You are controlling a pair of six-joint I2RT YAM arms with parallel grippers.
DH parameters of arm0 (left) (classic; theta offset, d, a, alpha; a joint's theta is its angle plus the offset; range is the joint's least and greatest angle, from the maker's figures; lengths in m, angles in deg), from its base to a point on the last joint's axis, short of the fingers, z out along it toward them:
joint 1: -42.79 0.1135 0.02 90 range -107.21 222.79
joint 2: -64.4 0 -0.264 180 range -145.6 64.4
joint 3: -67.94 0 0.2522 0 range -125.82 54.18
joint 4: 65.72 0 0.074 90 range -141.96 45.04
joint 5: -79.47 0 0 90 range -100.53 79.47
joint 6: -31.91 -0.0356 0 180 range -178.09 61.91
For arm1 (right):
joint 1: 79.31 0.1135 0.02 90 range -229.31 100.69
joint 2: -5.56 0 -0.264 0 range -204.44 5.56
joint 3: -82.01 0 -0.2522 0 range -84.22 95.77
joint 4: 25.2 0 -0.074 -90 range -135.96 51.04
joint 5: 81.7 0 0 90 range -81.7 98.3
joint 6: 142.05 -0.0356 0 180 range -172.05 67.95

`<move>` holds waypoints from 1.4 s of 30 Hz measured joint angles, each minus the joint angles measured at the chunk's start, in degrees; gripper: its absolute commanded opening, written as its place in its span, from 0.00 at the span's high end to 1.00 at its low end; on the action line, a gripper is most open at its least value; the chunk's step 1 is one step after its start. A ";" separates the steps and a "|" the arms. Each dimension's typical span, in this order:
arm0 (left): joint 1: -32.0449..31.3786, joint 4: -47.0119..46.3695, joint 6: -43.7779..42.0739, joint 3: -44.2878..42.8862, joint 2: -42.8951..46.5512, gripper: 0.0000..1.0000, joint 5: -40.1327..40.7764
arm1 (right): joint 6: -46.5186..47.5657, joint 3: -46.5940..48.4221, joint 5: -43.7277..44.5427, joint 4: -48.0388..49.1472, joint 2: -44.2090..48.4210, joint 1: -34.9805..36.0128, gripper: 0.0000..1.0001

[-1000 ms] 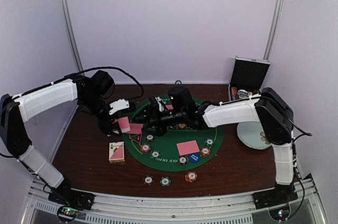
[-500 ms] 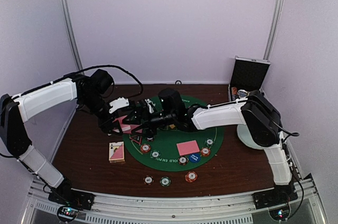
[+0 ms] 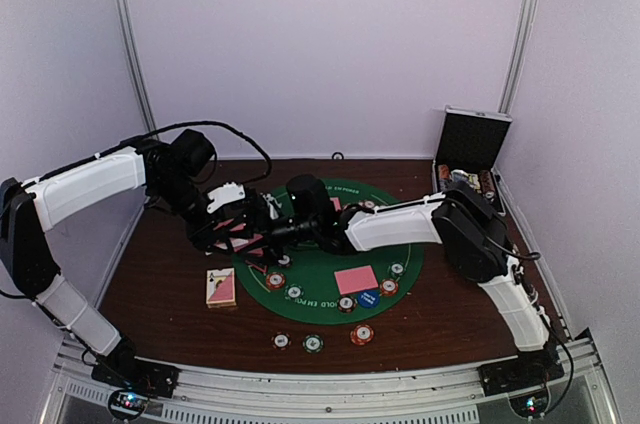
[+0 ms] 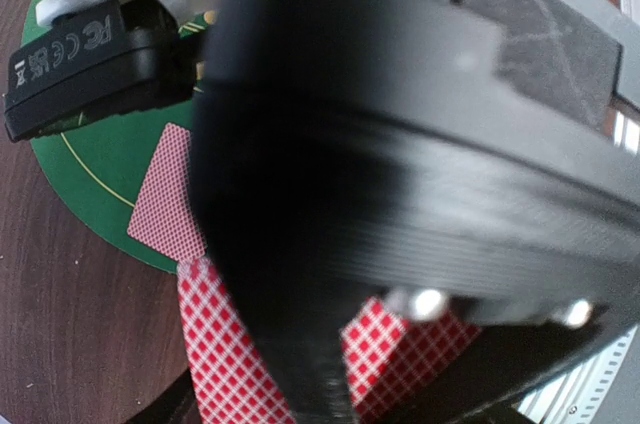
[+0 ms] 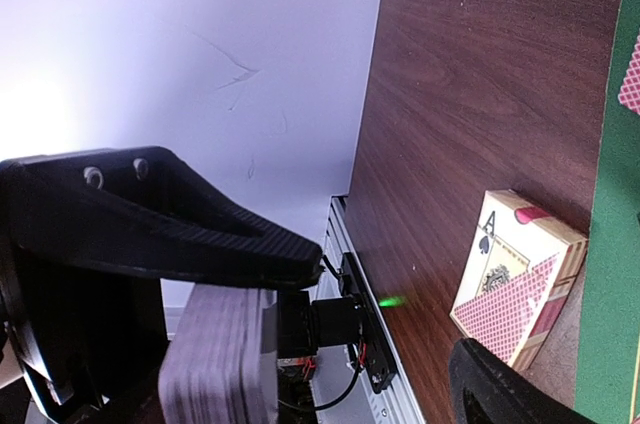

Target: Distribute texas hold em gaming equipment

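Card stack clamped in left tool, right tool gaping alongside, at mat edge

A: What is enclosing the table?
B: Pale lilac walls are standing around it, with metal posts running up the back corners.
A: Its top?
B: Dark wood grain is showing, catching soft light.

Table: dark brown wood grain.
Case: black and silver, lid upright, far right corner of table.
Mat: round, green, centre of table.
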 measured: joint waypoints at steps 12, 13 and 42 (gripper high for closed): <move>0.00 -0.02 -0.98 0.02 0.00 0.94 0.74 | -4.09 0.52 0.02 3.17 -1.42 -0.70 0.25; 0.00 -0.04 -1.16 0.02 0.00 0.94 1.01 | -4.20 0.20 0.00 3.54 -1.40 -0.90 0.26; -0.04 -0.15 -2.62 2.05 0.07 0.94 3.48 | -4.17 -8.57 0.09 6.97 5.66 -3.45 0.83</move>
